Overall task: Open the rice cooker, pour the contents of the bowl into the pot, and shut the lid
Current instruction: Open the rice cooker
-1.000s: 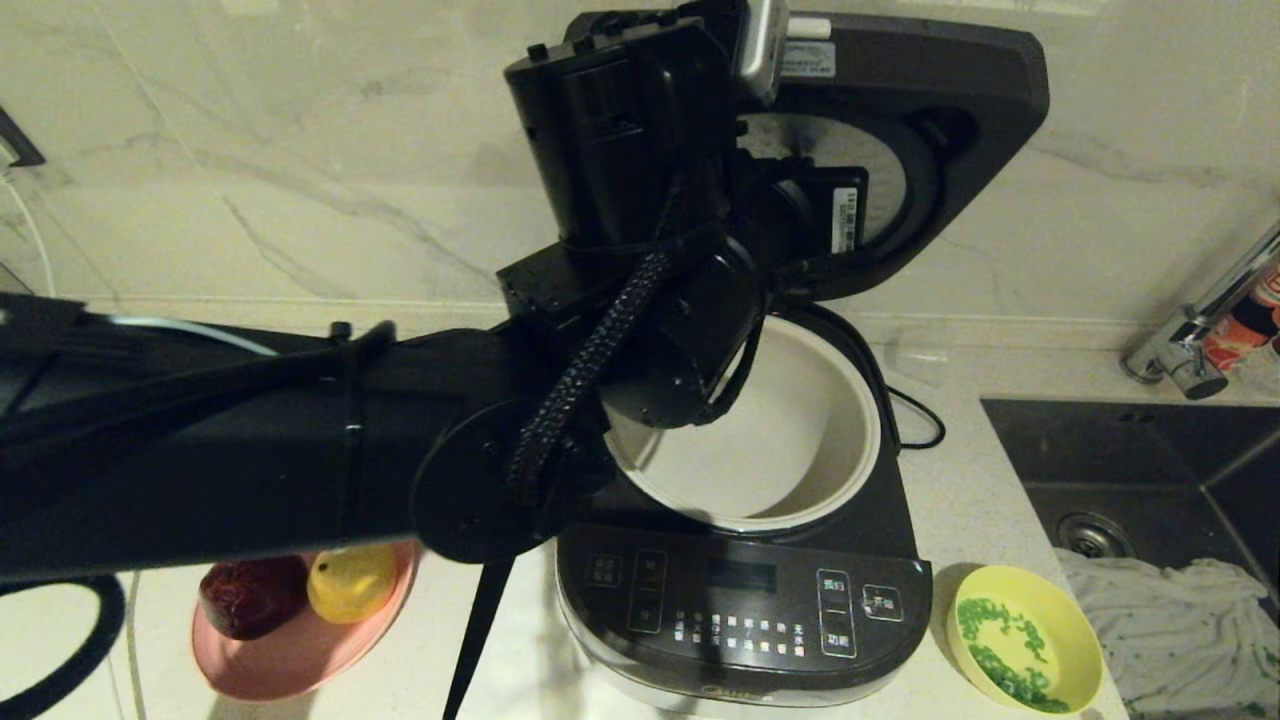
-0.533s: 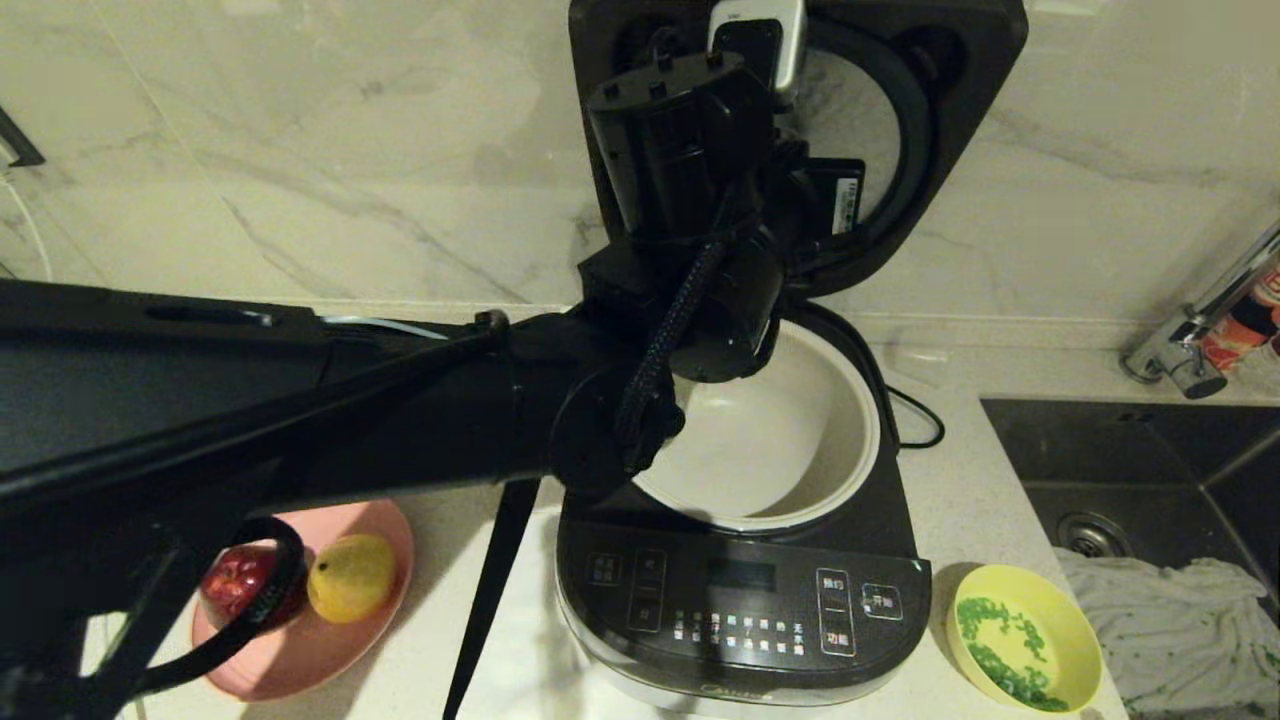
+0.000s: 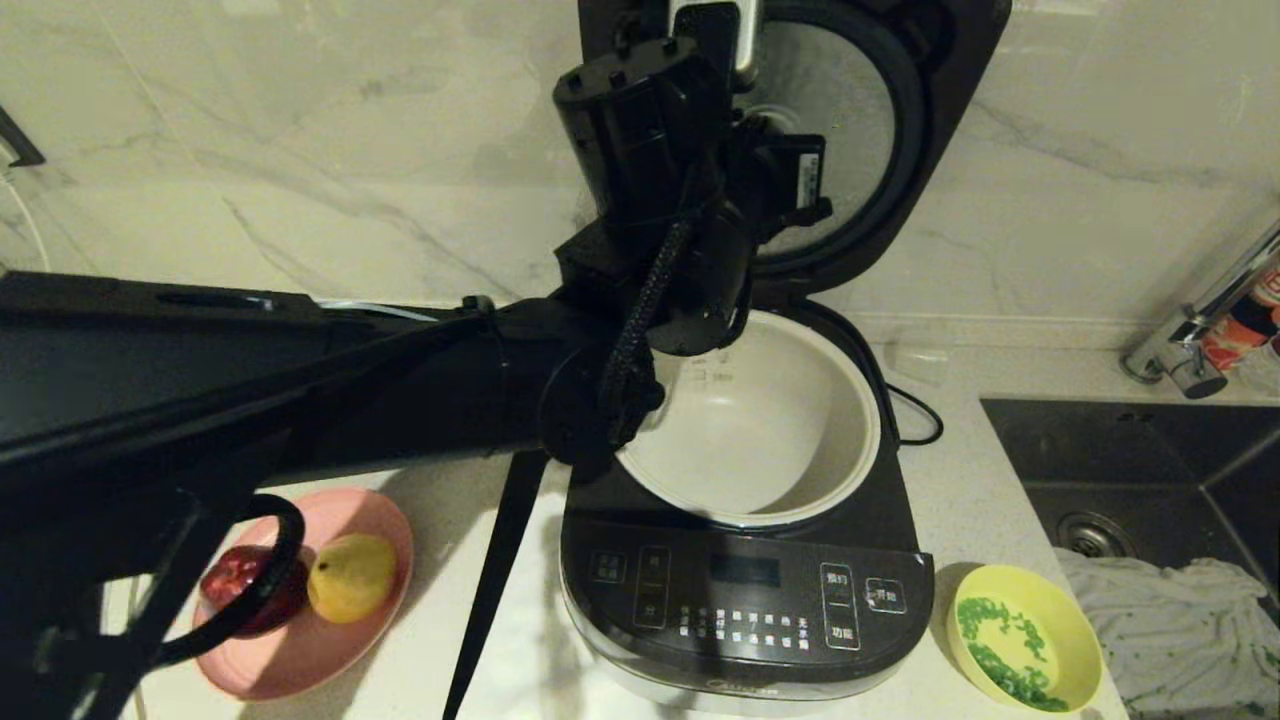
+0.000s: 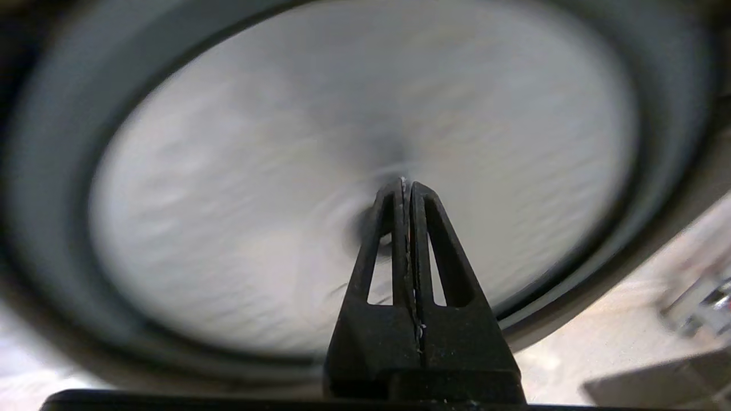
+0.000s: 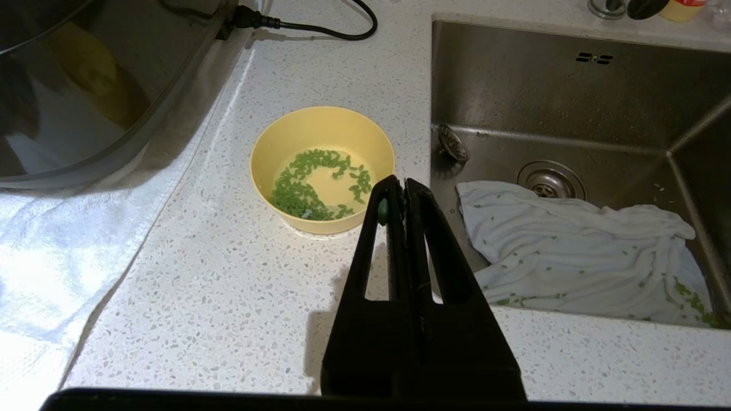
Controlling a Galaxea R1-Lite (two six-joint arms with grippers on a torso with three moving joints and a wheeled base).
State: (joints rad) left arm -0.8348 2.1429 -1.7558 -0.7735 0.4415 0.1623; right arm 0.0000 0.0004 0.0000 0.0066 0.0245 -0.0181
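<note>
The rice cooker (image 3: 745,600) stands in the middle of the counter with its lid (image 3: 870,130) swung up against the wall. The cream pot (image 3: 790,440) lies open and looks empty. My left arm (image 3: 650,170) reaches up to the lid. In the left wrist view my left gripper (image 4: 406,184) is shut, its tips at the silver inner plate (image 4: 228,171). The yellow bowl (image 3: 1055,610) sits right of the cooker with the green contents (image 3: 1000,665) in it. My right gripper (image 5: 400,184) is shut above the counter, just in front of the bowl (image 5: 320,123) and apart from it.
A pink plate (image 3: 330,650) with a red fruit and a yellow fruit lies at the front left. The sink (image 3: 1130,470) with a white cloth (image 3: 1170,620) is on the right, the tap (image 3: 1200,330) behind it. A power cord (image 3: 915,420) trails behind the cooker.
The lid has swung a little further back. My left arm has gone up and back with it, uncovering more of the pot.
</note>
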